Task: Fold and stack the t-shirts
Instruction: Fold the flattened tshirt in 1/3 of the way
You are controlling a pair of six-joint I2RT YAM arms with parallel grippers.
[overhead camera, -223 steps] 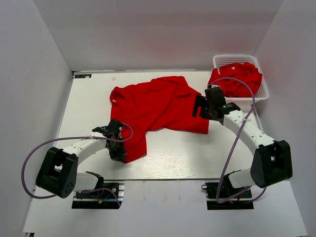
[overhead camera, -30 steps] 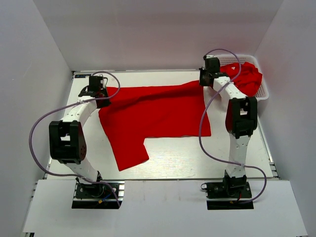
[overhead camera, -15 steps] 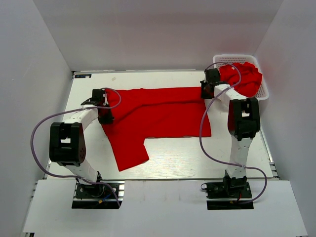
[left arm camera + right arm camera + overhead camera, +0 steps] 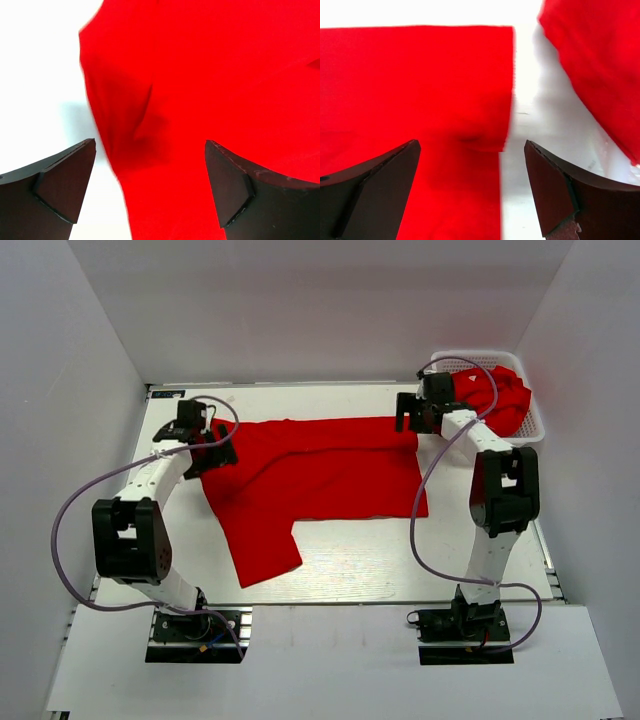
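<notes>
1. While the left gripper point(image 4: 150, 187) gapes empty above the far-left corner of the t-shirt point(image 4: 320, 465) spread on the table point(image 4: 350, 560), I would pinch beside the crease point(image 4: 142, 112).
2. The right gripper point(image 4: 470, 190), also open at the far-right corner, should grasp level, clear of the basket point(image 4: 537, 427).

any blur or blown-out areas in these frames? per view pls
Top view: evenly lit, sharp, no glare on the shirt. Left wrist view: table blown out to pure white, shirt edge smeared, left claw sharp. Right wrist view: shirt's side edge smeared, table overexposed at top, grey shading beside the second shirt.
</notes>
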